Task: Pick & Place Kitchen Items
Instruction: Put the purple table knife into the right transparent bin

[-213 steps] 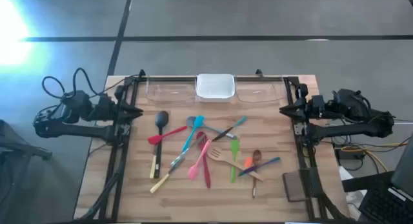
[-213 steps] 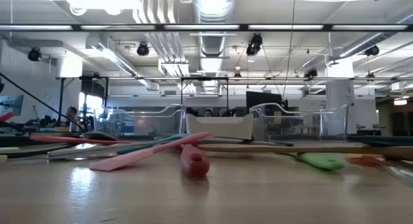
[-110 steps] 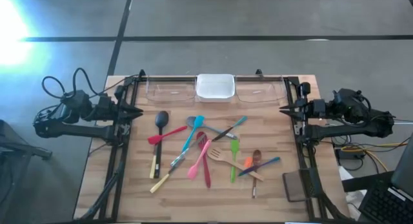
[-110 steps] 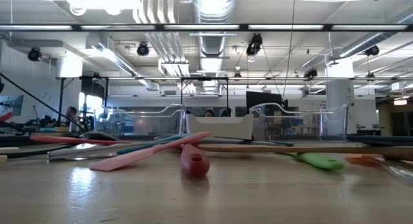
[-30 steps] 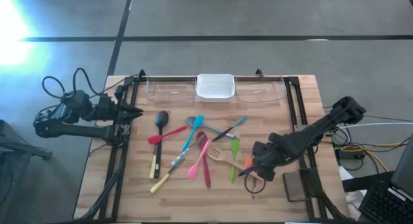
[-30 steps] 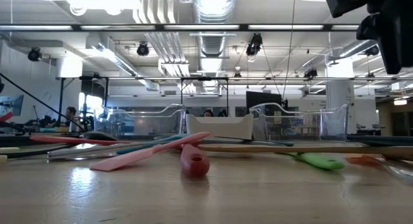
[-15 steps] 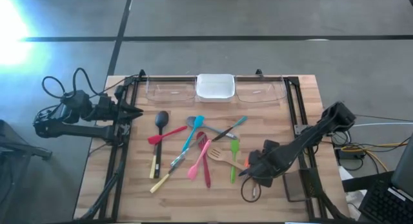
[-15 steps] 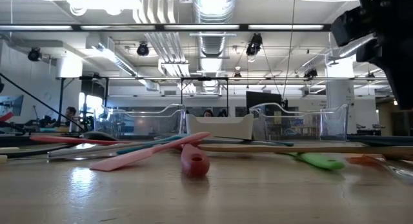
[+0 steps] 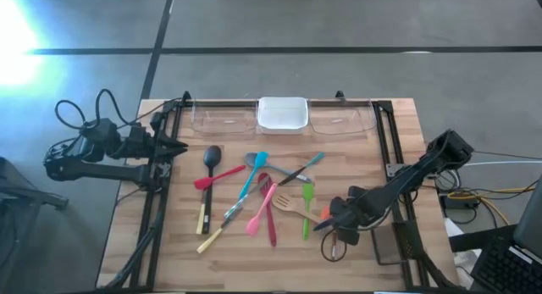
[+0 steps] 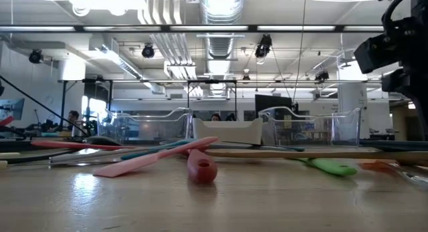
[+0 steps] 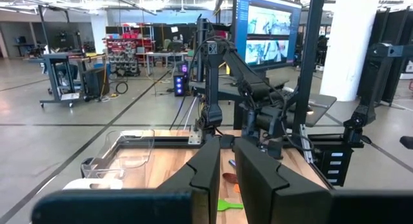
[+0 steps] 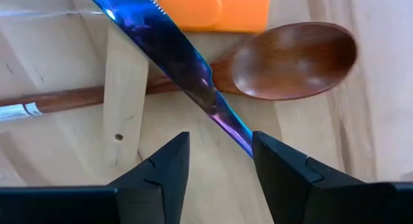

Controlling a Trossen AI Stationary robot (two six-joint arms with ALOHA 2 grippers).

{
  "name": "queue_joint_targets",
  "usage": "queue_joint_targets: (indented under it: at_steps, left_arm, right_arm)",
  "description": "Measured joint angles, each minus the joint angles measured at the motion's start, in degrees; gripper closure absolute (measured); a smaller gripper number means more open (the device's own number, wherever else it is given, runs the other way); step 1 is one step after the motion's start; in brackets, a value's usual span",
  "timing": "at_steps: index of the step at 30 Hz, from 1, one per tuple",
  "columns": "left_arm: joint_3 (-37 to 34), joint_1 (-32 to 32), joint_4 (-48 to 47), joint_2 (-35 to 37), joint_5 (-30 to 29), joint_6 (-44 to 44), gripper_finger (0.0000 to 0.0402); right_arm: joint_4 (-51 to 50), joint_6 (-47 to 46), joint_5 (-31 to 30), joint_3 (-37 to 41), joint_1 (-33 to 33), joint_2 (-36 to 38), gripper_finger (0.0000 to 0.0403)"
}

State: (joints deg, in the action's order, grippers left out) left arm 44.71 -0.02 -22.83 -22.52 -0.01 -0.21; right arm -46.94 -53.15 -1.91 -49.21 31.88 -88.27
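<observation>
Several kitchen items lie loose on the wooden table [image 9: 254,260]: a black ladle [image 9: 209,158], a teal spoon [image 9: 254,171], a pink spatula [image 9: 261,209], a green spoon [image 9: 306,205]. My right gripper [image 12: 219,162] points down, open, close over the right-hand cluster. There a blue knife blade [image 12: 174,56] lies across a wooden spoon [image 12: 290,59] beside an orange spatula [image 12: 213,8] and a pale wooden handle [image 12: 122,95]. The knife's neck sits at the fingers. My left gripper [image 11: 233,169] waits shut and level at the table's left edge.
A white tray [image 9: 282,113] stands at the far edge between two clear plastic trays [image 9: 222,118] [image 9: 343,118]. A dark pad [image 9: 385,243] lies near the right rail [image 9: 391,171]. In the low view a red spoon [image 10: 200,168] lies nearest the camera.
My right gripper has come down toward the wooden spoon and blue knife at the right of the pile, now pointing down. The utensils lie as before.
</observation>
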Motion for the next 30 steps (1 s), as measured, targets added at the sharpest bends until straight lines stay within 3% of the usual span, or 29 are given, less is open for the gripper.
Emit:
queue_joint_targets:
  at_steps: [6, 13, 24, 30]
  left_arm:
    - [0.00, -0.01, 0.00, 0.00, 0.00, 0.00, 0.0346]
    - [0.00, -0.01, 0.00, 0.00, 0.00, 0.00, 0.0346]
    - [0.00, -0.01, 0.00, 0.00, 0.02, 0.00, 0.0346]
    - [0.00, -0.01, 0.00, 0.00, 0.00, 0.00, 0.0346]
  right_arm:
    - [6.35, -0.64, -0.25, 4.58, -0.02, 1.06, 0.0248]
    - [6.77, -0.09, -4.31, 5.60, -0.02, 0.64, 0.0248]
    - [10.46, -2.16, -4.45, 9.75, 0.00, 1.05, 0.0248]
    - [10.73, -2.18, -4.70, 10.08, 0.00, 1.01, 0.0281]
